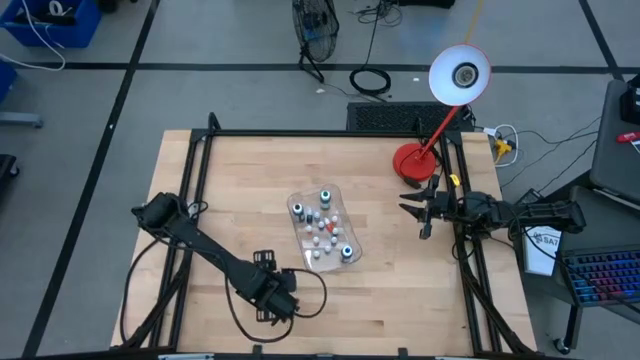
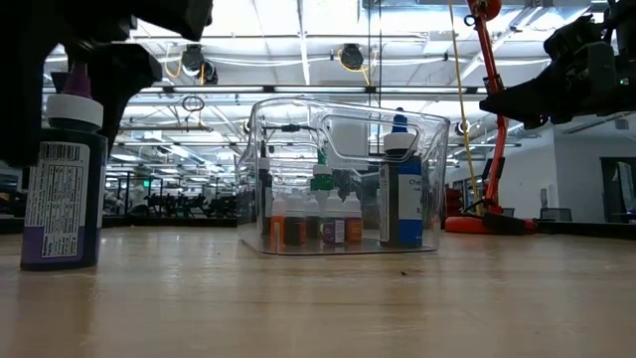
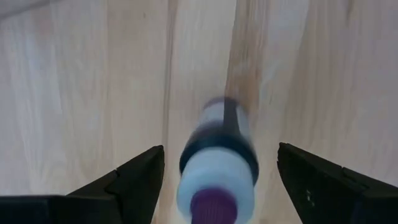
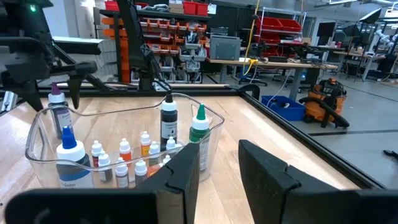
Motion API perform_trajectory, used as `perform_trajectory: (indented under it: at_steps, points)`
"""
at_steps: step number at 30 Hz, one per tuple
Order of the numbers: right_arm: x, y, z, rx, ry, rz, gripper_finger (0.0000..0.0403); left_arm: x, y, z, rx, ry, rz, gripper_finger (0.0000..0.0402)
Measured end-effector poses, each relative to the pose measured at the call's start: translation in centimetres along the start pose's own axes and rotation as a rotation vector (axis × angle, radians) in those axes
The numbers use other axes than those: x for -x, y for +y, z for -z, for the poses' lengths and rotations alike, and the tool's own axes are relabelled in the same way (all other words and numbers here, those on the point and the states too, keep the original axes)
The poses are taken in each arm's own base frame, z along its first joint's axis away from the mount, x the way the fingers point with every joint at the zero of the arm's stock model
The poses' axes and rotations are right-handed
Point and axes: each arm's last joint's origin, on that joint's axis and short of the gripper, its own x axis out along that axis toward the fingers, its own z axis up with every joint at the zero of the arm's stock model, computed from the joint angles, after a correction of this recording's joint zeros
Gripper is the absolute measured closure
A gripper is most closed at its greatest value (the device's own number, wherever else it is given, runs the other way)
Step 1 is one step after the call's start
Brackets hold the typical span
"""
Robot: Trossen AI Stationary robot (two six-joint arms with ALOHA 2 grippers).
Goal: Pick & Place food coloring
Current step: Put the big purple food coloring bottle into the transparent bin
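Note:
A dark bottle with a white shoulder and purple cap (image 3: 216, 180) stands upright on its base on the wood near the table's near edge, also in the low view (image 2: 62, 189). My left gripper (image 3: 221, 151) is open over it from above, one finger on each side of the bottle, with a gap to each. Several small food coloring bottles (image 4: 124, 158) with white, green, blue and black caps stand in the clear plastic tray (image 1: 294, 207) at the table's middle. My right gripper (image 4: 219, 152) waits open and level by the right edge (image 1: 418, 215), pointing at the tray.
A red desk lamp base (image 1: 412, 160) sits at the far right of the table, its white shade (image 1: 459, 73) beyond the far edge. Black frame rails (image 1: 190, 190) run along the table's left, right and far sides. Bare wood lies between the tray and both grippers.

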Motion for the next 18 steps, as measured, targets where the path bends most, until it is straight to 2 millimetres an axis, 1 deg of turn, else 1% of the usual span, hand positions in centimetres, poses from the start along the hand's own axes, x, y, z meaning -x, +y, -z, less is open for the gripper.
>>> perform_trajectory:
  at_steps: [4, 10, 14, 18]
  points:
    - [0.0, 0.0, 0.0, 0.0, 0.0, 0.0, 0.0303, -0.43, -0.2, -0.2, 0.003, -0.032, 0.022, 0.0099]
    - [0.0, 0.0, 0.0, 0.0, 0.0, 0.001, 0.0303, -0.47, -0.32, -0.26, -0.011, -0.038, 0.038, 0.0114]
    - [0.0, 0.0, 0.01, 0.0, 0.0, 0.0, 0.0303, -0.47, -0.31, -0.25, -0.011, -0.037, 0.037, 0.0137]
    - [0.0, 0.0, 0.0, 0.0, 0.0, 0.001, 0.0303, -0.47, -0.31, -0.24, -0.011, -0.036, 0.036, 0.0169]
